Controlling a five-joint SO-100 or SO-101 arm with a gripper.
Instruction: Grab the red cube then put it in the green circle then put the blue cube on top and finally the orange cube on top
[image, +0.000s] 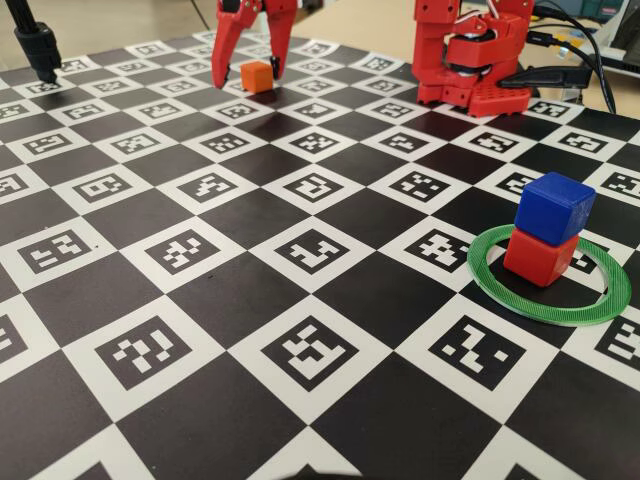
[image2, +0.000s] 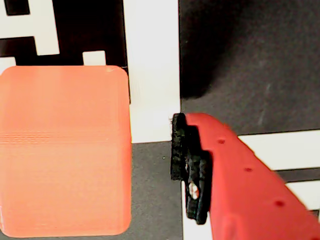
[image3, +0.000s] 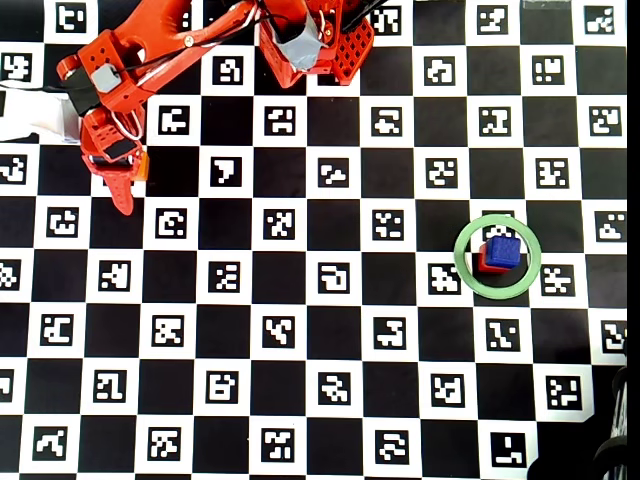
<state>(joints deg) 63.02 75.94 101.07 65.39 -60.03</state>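
Note:
The orange cube (image: 256, 75) sits on the board at the far left of the fixed view. My gripper (image: 247, 78) is lowered over it and open, one finger on each side. In the wrist view the orange cube (image2: 65, 150) fills the left half. A padded finger (image2: 181, 150) stands to its right with a strip of board between them; the other finger is out of frame. The blue cube (image: 556, 207) rests on the red cube (image: 540, 256) inside the green circle (image: 500, 290) at the right. From overhead the blue cube (image3: 503, 250) hides most of the red cube (image3: 484, 264).
The arm's red base (image: 470, 60) stands at the far edge, with cables (image: 585, 50) behind it to the right. A black stand (image: 38, 45) sits at the far left corner. The checkered marker board (image: 300, 250) covers most of the table.

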